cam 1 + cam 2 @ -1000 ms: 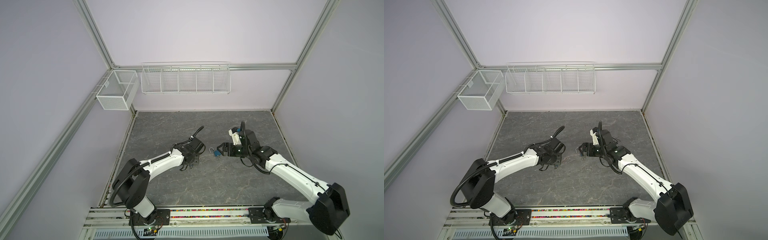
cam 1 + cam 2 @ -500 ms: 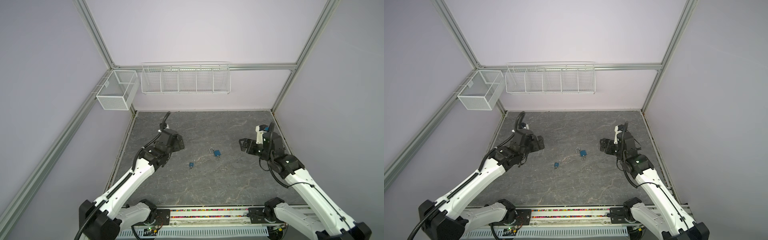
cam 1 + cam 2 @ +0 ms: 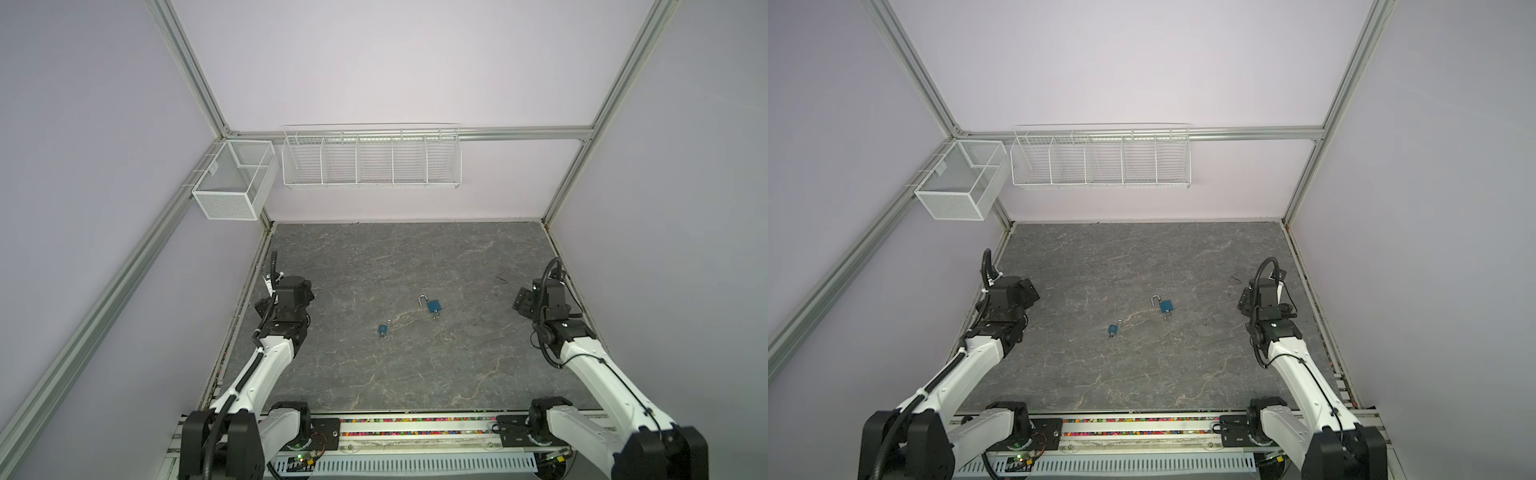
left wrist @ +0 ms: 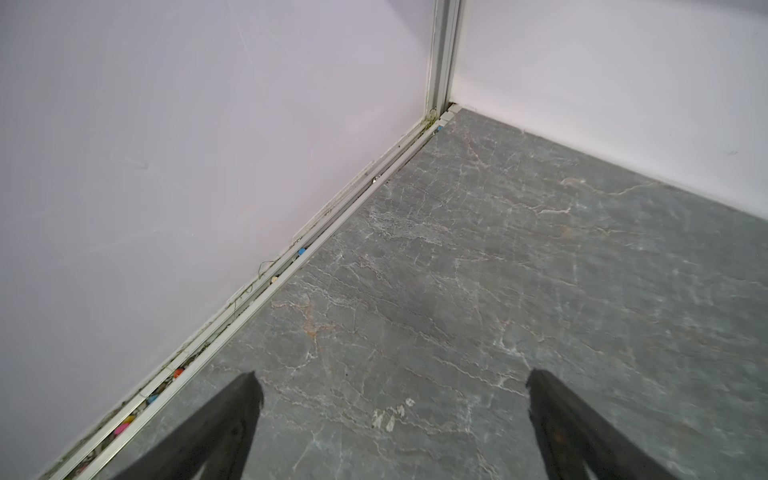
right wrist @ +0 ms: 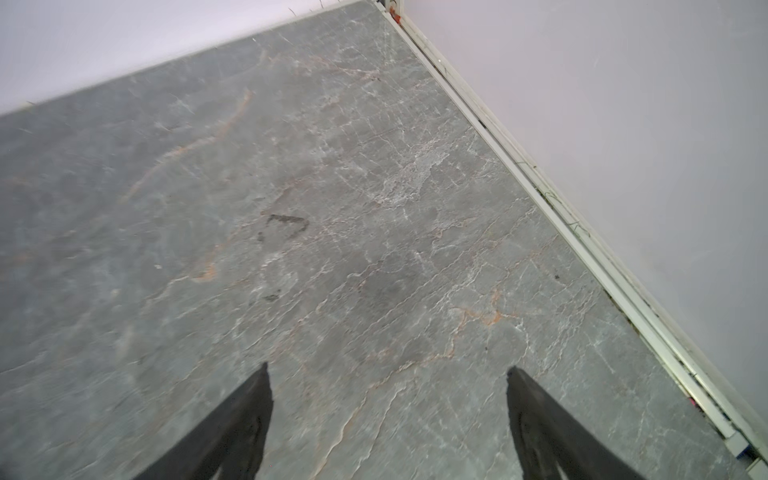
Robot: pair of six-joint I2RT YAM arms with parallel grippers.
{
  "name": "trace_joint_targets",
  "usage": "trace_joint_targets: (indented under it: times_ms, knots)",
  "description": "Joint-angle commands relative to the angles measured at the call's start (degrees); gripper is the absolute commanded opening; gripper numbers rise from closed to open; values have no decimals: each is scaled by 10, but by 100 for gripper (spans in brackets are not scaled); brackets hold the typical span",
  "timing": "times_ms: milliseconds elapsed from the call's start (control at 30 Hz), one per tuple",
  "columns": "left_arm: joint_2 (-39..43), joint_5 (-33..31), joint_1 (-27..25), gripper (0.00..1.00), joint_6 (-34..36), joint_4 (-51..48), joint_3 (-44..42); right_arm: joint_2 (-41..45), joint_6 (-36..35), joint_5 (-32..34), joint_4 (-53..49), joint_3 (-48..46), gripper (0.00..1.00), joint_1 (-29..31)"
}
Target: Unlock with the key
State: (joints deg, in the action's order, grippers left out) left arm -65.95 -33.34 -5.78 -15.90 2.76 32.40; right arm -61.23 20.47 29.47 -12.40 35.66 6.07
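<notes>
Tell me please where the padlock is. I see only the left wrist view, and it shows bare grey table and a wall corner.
Observer: The blue padlock lies near the middle of the table, apart from both arms.
Operator: Is its shackle closed?
Observer: No, the shackle looks swung open.
Operator: And the right end effector?
Observer: The right end effector is open and empty, over bare table near the right edge.

L arm (image 3: pixel 270 365) & R arm (image 3: pixel 598 370): white links, blk joints, blk ribbed cables
</notes>
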Motion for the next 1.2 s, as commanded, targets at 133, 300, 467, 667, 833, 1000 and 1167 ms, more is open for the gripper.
trace_joint_targets:
  times_ms: [133,300,467,667,833,1000,1167]
  knots:
    - [-82,55,4,100,106,331,-77,-121,-134,2,299,-54,89,-14]
    - [-142,112,9,99,128,409,-94,-170,-185,-76,443,-86,89,-28]
    - [-209,168,9,99,155,572,-152,-220,-233,-171,613,-152,89,-29]
    - [-213,124,11,99,127,436,-83,-268,-219,-208,625,-135,89,-54]
    - [-228,128,11,99,137,497,-102,-261,-221,-205,619,-137,89,-49]
    - [-230,127,11,99,138,500,-102,-263,-220,-210,618,-136,89,-52]
    - [-231,126,11,99,138,503,-103,-263,-220,-212,615,-135,89,-52]
